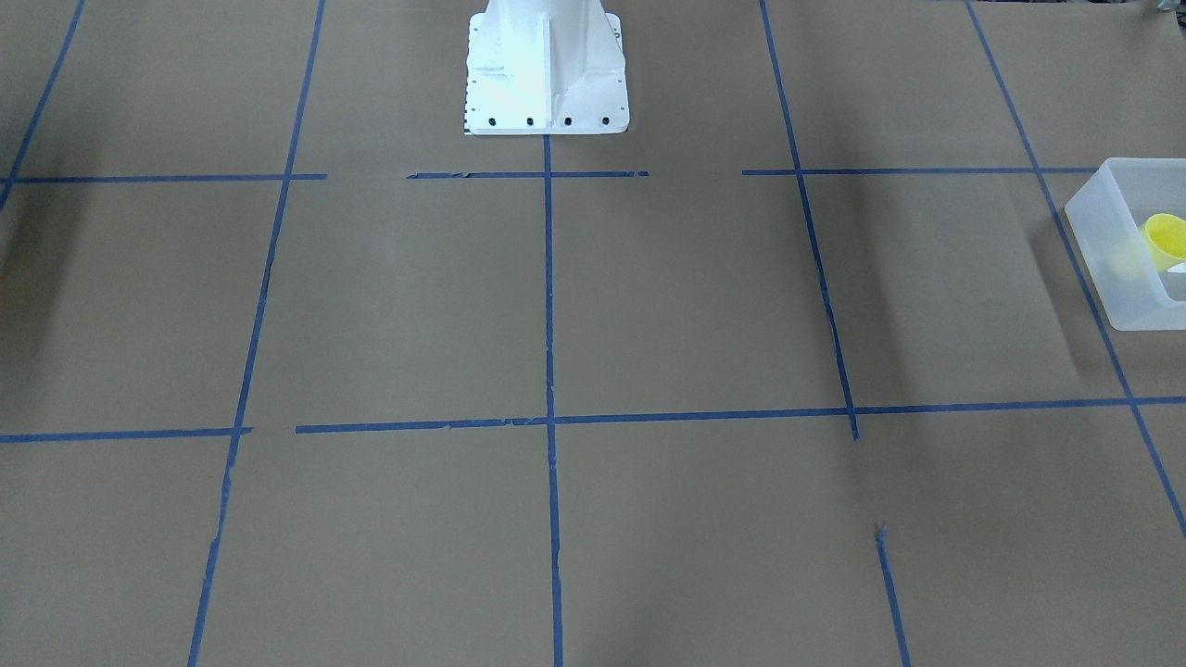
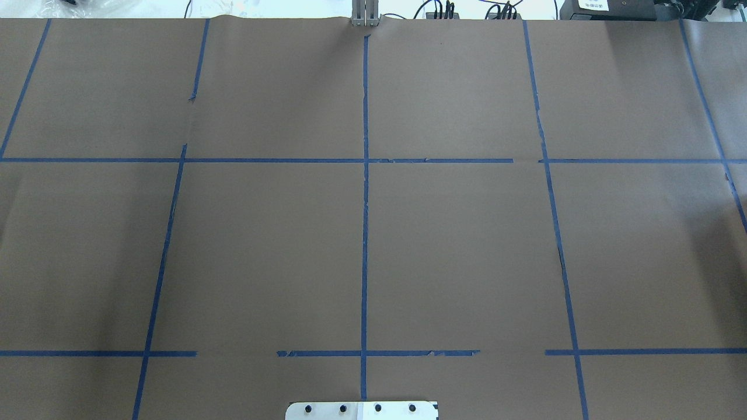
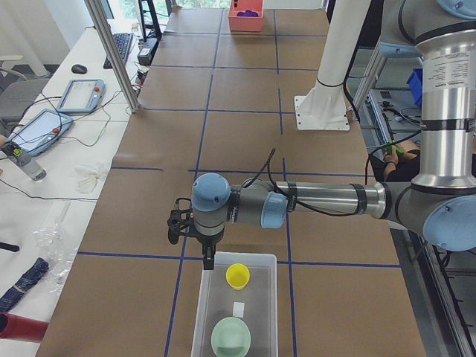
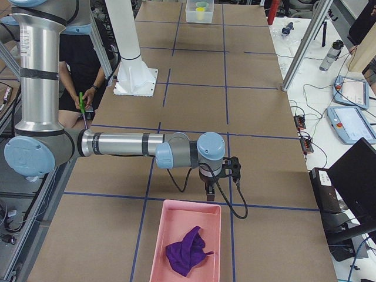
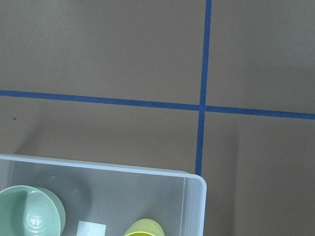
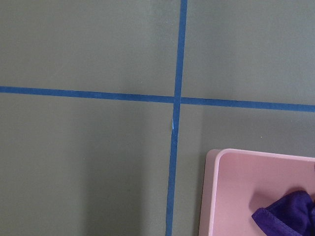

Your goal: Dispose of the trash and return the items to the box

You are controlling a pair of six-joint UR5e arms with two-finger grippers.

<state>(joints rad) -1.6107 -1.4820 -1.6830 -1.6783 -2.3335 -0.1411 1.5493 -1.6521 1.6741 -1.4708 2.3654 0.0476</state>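
The translucent white box [image 3: 262, 262] stands at the table's left end. In it lie the yellow cup [image 3: 238, 276], a pale green bowl [image 3: 231, 336] and a small white square [image 3: 239, 309]. The left wrist view shows the box's corner [image 5: 197, 183], the cup's rim [image 5: 142, 229] and the bowl [image 5: 32, 216]. The box [image 1: 1112, 269] and cup [image 1: 1166, 236] also show at the front view's right edge. My left gripper [image 3: 207, 260] hangs over the box's far rim; I cannot tell if it is open or shut. My right gripper [image 4: 210, 194] hangs by a pink bin; I cannot tell its state.
The pink bin [image 4: 160, 247] at the table's right end holds a purple cloth [image 4: 187, 249]; both show in the right wrist view, bin [image 6: 231, 196] and cloth [image 6: 288, 214]. The white robot base [image 1: 547, 69] stands mid-table. The brown table cover has blue tape lines.
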